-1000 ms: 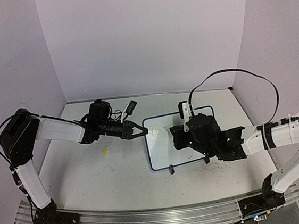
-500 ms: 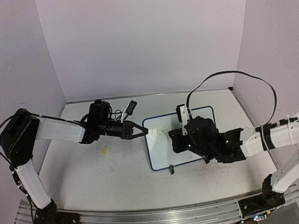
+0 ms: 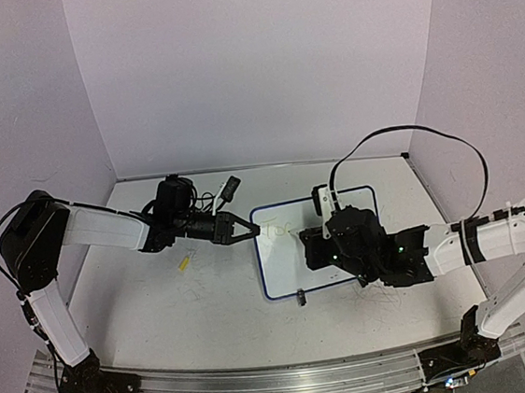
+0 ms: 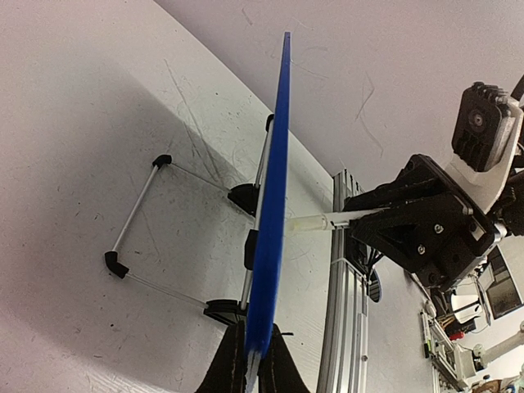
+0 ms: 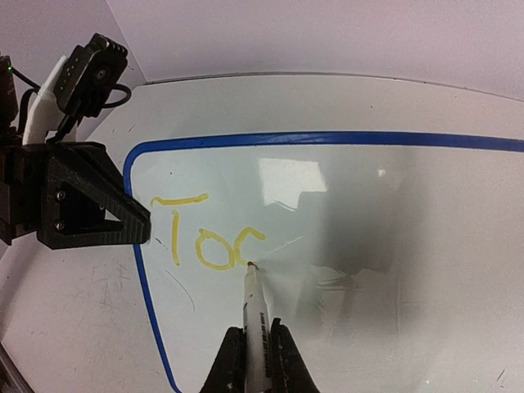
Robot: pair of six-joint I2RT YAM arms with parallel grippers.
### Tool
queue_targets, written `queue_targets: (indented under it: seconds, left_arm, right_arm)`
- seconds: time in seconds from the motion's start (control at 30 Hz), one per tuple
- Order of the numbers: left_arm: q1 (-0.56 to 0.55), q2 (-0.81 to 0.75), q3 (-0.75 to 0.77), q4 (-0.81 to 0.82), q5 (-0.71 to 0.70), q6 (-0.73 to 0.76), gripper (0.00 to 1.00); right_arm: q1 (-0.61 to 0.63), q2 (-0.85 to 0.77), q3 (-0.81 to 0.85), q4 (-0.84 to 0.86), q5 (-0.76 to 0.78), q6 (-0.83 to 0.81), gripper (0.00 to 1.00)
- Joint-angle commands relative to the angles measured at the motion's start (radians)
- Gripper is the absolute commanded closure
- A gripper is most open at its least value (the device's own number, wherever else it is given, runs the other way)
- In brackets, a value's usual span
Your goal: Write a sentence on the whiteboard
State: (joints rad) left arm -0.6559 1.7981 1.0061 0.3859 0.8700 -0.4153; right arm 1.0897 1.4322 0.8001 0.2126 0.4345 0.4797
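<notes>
The whiteboard (image 3: 284, 271) stands tilted at mid table, blue-framed. My left gripper (image 3: 250, 231) is shut on its left edge; the left wrist view shows the blue edge (image 4: 274, 188) pinched between my jaws (image 4: 253, 354). My right gripper (image 5: 255, 337) is shut on a white marker (image 5: 256, 304), and its tip touches the board face (image 5: 393, 213). The sentence (image 5: 205, 237) reads "To" in yellow, followed by a partly drawn curved letter. From above, the right wrist (image 3: 347, 239) covers the right-middle of the board and leaves the writing visible just to its left.
A small yellow cap (image 3: 185, 261) lies on the table left of the board. The board's black foot (image 3: 300, 296) and wire stand (image 4: 135, 209) rest on the scribble-marked tabletop. Walls close in the back and both sides.
My right gripper has shifted slightly right and toward the near edge with the marker on the board. The left gripper and the board have stayed still.
</notes>
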Motion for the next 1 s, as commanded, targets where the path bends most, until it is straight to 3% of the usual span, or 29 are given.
queue_targets:
  seconds: [0.0,0.97]
  left_arm:
    - [-0.011,-0.031,-0.006,-0.003,0.035,-0.016,1.00]
    - [-0.011,-0.033,-0.005,-0.002,0.034,-0.014,1.00]
  right_arm:
    - [-0.007,-0.011,0.029,-0.030,0.072,-0.008,1.00]
    - [-0.040,0.029,0.089,-0.013,0.090,-0.057,1.00]
